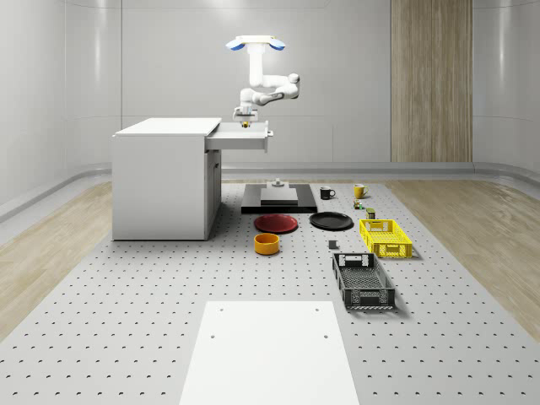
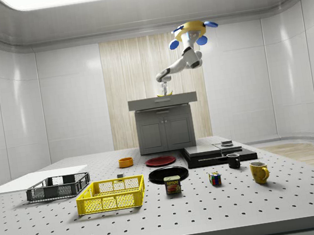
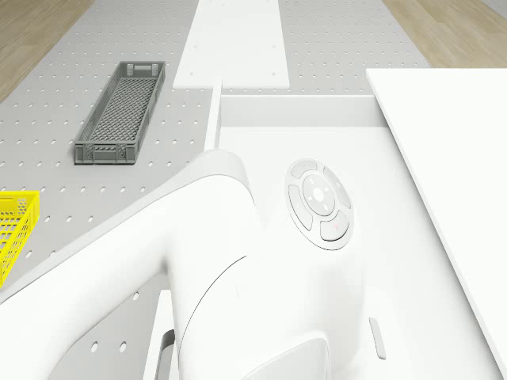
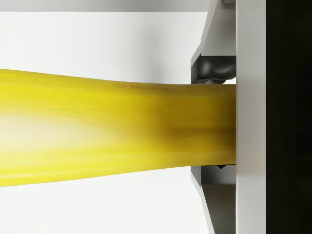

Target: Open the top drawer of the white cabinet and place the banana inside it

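Jaws seemingly around smooth banana [image 4: 117,129].

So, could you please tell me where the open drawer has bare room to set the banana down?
The drawer floor is bare white between its front wall and the cabinet top's edge, in the drone view. The pincer, shut on the banana, hangs above it, the drone hovering overhead. The floor near the black plate is crowded.

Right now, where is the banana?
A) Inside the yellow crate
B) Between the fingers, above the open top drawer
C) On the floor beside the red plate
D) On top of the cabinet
B: the banana sits clamped in the gripper just over the pulled-out drawer, with the drone hovering above.
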You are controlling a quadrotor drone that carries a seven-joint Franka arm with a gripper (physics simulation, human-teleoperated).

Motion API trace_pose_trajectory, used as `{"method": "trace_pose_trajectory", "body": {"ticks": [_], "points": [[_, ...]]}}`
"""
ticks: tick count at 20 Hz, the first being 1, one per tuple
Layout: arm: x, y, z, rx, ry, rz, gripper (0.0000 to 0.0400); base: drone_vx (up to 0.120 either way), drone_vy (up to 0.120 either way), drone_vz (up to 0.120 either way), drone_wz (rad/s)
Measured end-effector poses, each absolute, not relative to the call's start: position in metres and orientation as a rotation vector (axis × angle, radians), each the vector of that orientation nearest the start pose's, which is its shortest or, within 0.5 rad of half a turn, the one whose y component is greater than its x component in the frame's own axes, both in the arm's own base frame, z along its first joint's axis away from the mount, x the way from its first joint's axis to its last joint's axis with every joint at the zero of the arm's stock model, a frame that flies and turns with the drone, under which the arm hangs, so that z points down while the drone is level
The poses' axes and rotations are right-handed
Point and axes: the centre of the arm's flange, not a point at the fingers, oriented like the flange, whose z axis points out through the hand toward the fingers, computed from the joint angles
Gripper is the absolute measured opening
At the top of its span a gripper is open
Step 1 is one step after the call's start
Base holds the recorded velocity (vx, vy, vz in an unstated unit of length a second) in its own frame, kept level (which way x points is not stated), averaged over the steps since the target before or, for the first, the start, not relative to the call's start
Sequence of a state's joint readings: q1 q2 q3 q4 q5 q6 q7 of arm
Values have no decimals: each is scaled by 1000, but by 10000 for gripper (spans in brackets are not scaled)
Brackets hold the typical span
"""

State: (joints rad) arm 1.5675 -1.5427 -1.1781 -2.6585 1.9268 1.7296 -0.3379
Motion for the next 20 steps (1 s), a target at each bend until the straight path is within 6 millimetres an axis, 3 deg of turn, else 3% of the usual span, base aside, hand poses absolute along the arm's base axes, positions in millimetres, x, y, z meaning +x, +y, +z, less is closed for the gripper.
{"method": "trace_pose_trajectory", "body": {"ticks": [10, 12, 14, 20], "points": [[347, 68, 611, -10, -1, 779, 200, 0, 0, 0, 0], [347, 68, 616, -8, -1, 780, 278, 0, 0, 0, 0], [347, 68, 617, -6, -2, 782, 326, 0, 0, 0, 0], [347, 68, 602, -3, -2, 784, 384, 0, 0, 0, 0]]}}
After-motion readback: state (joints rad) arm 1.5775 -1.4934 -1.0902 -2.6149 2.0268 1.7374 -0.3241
